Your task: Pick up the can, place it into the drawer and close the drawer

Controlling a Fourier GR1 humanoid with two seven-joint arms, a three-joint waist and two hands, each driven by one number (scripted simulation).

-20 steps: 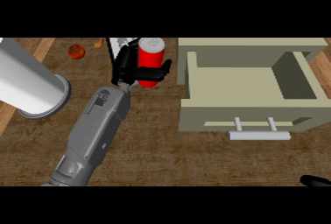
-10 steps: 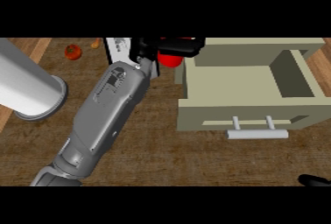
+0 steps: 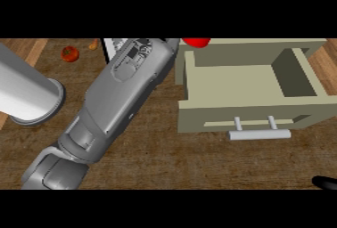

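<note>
The red can (image 3: 196, 42) shows only as a small patch at the view's top edge, raised over the back left corner of the open beige drawer (image 3: 217, 113). My left forearm runs from the lower left up to it. Just a sliver of the left hand (image 3: 176, 41) shows beside the can, which stays aloft in its grasp. The drawer's inside holds nothing, and its grey handle (image 3: 259, 134) faces me. A black tip of my right hand (image 3: 325, 182) rests at the lower right edge.
A large white cylinder (image 3: 26, 95) stands at the left on the wooden counter (image 3: 197, 164). A small red round object (image 3: 70, 53) and an orange bit (image 3: 93, 44) lie at the back left, next to a white item (image 3: 115, 45) partly hidden behind my forearm.
My left arm has lifted the can and carried it right and away from me, from left of the drawer to above its back left corner. The right hand has not moved.
</note>
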